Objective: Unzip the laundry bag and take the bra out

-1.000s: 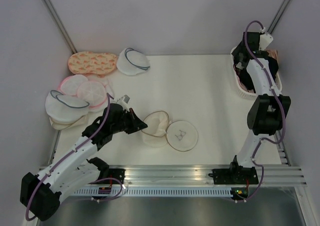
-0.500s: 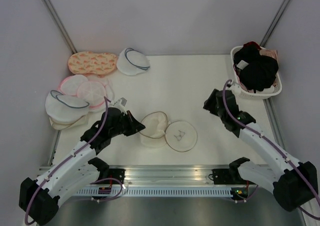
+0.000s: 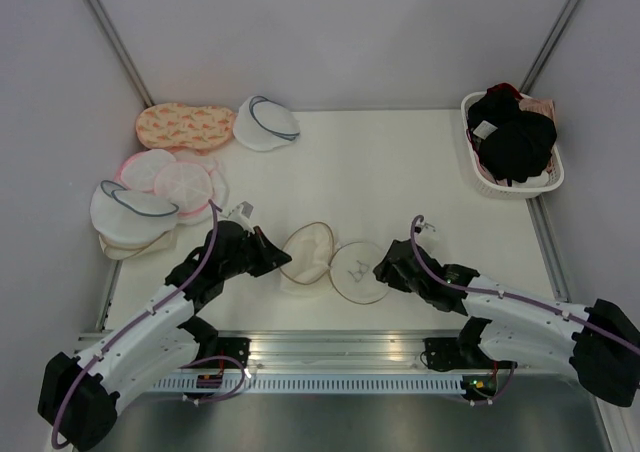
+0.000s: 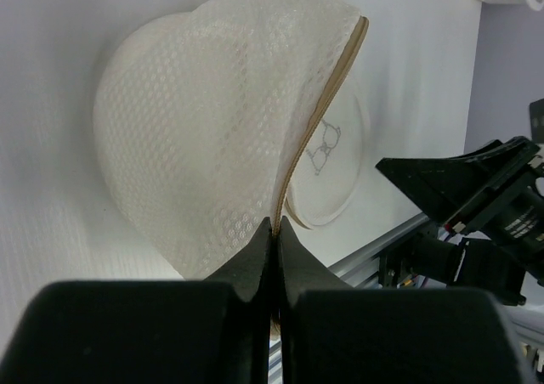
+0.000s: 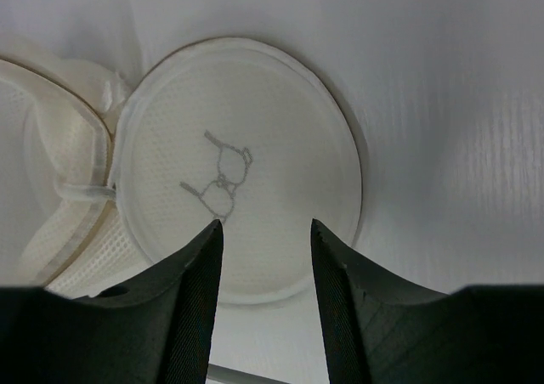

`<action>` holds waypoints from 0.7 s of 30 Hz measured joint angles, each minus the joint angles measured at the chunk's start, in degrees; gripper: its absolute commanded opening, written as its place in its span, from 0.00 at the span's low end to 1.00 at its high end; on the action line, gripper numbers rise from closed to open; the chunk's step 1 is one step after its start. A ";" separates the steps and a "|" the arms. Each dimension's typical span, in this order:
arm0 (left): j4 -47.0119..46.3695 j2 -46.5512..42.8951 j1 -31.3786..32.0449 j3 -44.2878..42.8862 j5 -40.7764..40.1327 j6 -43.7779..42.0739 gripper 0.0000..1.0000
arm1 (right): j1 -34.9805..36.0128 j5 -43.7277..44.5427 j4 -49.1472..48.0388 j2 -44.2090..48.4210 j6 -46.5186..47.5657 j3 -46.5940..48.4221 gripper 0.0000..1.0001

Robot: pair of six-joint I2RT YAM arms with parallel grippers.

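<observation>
As it gapes, laundry bag, tan-rimmed

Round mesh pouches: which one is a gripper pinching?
The tan-rimmed white mesh laundry bag at centre, rim in the left gripper; grey-rimmed pouches and pink-rimmed pouches lie untouched.

You see one round white mesh laundry bag with a tan zipper rim. Count two round white mesh pouches with grey rims: the far pouch and the left pouch. Count at least two pink-rimmed round pouches; overlap hides any more. There is one orange patterned oblong pouch, one white slotted plastic basket and one black padded bra.
</observation>
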State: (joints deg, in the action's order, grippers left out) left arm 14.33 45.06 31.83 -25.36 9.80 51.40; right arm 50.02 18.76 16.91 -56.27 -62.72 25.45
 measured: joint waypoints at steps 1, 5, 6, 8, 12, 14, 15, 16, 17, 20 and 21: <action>-0.22 -0.04 0.00 0.04 0.09 0.11 0.02 | 0.92 0.42 -0.13 -0.83 -1.16 -0.37 0.52; -0.94 -0.31 0.00 0.07 0.46 0.31 0.02 | 5.81 2.84 1.16 -3.13 -5.09 -0.50 0.57; -1.03 -0.33 0.00 0.07 0.52 0.33 0.02 | 7.15 3.61 2.14 -3.54 -5.77 -0.02 0.58; -1.11 -0.33 0.00 0.07 0.79 0.42 0.02 | 9.79 5.03 3.91 -4.35 -6.99 1.40 0.59; -1.18 -0.13 0.00 0.07 0.83 0.42 0.02 | 13.94 7.43 5.92 -5.62 -9.90 3.98 0.62; -1.18 -0.02 0.00 0.07 0.83 0.44 0.02 | 15.63 8.39 6.64 -6.29 -11.85 4.02 0.63; -1.18 0.00 0.00 0.07 0.83 0.42 0.02 | 16.24 8.61 6.95 -6.62 -12.87 3.91 0.63; -1.18 0.00 0.00 0.07 0.85 0.42 0.02 | 17.05 8.98 7.61 -7.04 -14.21 3.78 0.63; -1.18 0.00 0.00 0.07 0.85 0.44 0.02 | 17.77 9.66 8.00 -7.37 -15.58 3.48 0.63; -1.18 0.00 0.00 0.07 0.87 0.44 0.02 | 20.35 11.72 9.42 -7.82 -20.26 2.12 0.63; -1.20 0.00 0.00 0.07 0.87 0.44 0.02 | 20.87 12.20 9.77 -7.96 -21.33 1.70 0.63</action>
State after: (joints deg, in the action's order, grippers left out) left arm 13.13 45.06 31.83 -25.30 10.68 51.83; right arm 70.89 30.96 26.68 -64.23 -84.05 27.16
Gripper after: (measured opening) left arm 0.025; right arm 0.631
